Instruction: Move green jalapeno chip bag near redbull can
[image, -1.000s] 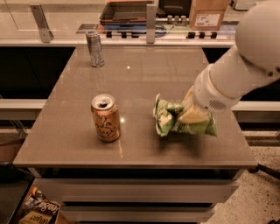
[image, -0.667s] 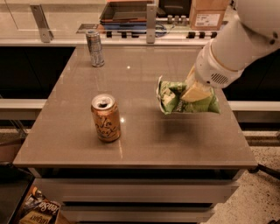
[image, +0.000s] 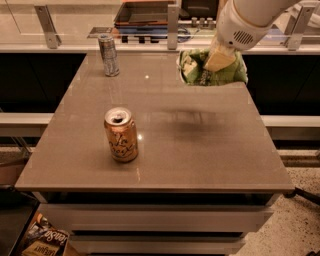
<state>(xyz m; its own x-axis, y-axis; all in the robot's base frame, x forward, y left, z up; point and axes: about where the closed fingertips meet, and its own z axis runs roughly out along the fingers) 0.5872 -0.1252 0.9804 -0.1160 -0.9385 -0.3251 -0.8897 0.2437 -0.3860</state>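
Aloft, the gripper (image: 218, 61) is closed on the green jalapeno chip bag (image: 235, 73), hanging beneath it.

We counted one slim silver-blue can (image: 108, 55), one wider orange-gold can (image: 121, 135), one crinkly green foil bag (image: 235, 74), and one gripper (image: 218, 62) above the far tabletop (image: 200, 155).

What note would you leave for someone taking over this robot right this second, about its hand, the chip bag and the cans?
The hand is closed on the green jalapeno chip bag, holding it in the air over the far right part of the table.
The redbull can stands upright at the far left, well apart from the bag. The orange can stands nearer the front and is not part of the job.
Done: bag picked up.
Left: carry it left, set it down beside the redbull can, let go.
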